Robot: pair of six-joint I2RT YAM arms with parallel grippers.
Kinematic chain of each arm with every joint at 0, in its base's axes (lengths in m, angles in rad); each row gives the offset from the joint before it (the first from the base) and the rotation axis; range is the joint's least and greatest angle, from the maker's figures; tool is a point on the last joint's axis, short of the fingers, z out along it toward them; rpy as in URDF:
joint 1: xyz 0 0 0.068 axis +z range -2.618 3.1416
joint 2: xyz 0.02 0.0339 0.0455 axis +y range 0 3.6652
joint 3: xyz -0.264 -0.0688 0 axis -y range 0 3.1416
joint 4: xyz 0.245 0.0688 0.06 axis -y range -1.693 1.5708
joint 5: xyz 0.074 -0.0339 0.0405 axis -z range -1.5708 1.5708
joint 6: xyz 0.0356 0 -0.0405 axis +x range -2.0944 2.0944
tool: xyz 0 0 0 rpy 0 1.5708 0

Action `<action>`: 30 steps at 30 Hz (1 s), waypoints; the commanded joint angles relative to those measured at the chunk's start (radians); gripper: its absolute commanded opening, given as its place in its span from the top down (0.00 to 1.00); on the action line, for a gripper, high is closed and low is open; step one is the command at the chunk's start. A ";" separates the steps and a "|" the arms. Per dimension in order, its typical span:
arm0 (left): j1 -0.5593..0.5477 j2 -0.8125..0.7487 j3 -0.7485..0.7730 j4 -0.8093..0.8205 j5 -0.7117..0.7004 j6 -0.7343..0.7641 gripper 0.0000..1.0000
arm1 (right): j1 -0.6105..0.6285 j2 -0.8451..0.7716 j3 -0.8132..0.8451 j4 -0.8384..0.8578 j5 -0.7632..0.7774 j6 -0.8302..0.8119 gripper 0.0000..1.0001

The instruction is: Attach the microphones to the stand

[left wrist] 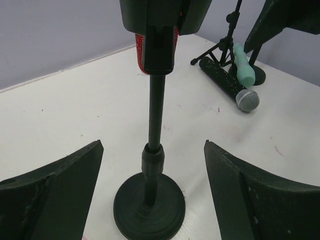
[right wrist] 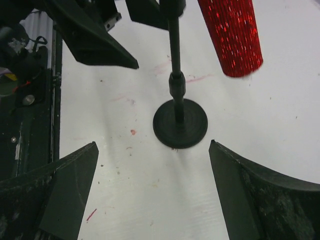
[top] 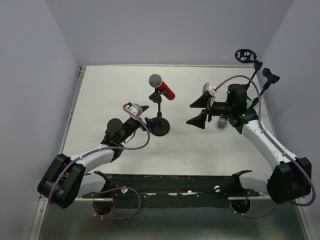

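Observation:
The red microphone [top: 163, 88] with a grey mesh head sits in the clip of a black stand [top: 160, 127] with a round base. In the left wrist view its red body [left wrist: 141, 56] tops the pole [left wrist: 156, 115]. My left gripper [top: 148, 116] is open and empty, its jaws wide on either side of the pole's lower part without touching it. My right gripper [top: 189, 114] is open and empty, to the right of the stand and facing its base [right wrist: 180, 123]. The black microphone [left wrist: 222, 80] and the mint-green microphone [left wrist: 242, 65] lie on the table under my right arm.
Two black tripod stands [top: 265, 75] rise at the back right corner, one topped by a round ring [top: 244, 55]. One tripod's legs [left wrist: 225, 42] stand right behind the lying microphones. Grey walls close in the white table [top: 115, 85] on three sides.

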 commanded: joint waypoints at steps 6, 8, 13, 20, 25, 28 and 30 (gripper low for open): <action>-0.014 0.150 0.111 0.159 0.013 0.110 0.25 | -0.072 0.020 -0.076 0.053 -0.089 0.018 0.00; -0.017 0.167 0.127 0.153 0.019 0.111 0.32 | -0.072 0.014 -0.078 0.042 -0.081 -0.007 0.00; -0.032 0.210 0.151 0.145 -0.004 0.110 0.37 | -0.072 0.025 -0.065 0.005 -0.093 -0.033 0.00; -0.050 0.262 0.167 0.203 -0.037 0.099 0.52 | -0.072 0.032 -0.055 -0.018 -0.118 -0.044 0.00; -0.052 0.284 0.179 0.232 -0.045 0.096 0.57 | -0.072 0.038 -0.049 -0.028 -0.125 -0.048 0.00; -0.053 0.290 0.185 0.243 -0.045 0.093 0.70 | -0.072 0.042 -0.049 -0.034 -0.125 -0.054 0.00; -0.053 0.293 0.186 0.254 -0.046 0.090 0.81 | -0.070 0.043 -0.049 -0.034 -0.124 -0.053 0.00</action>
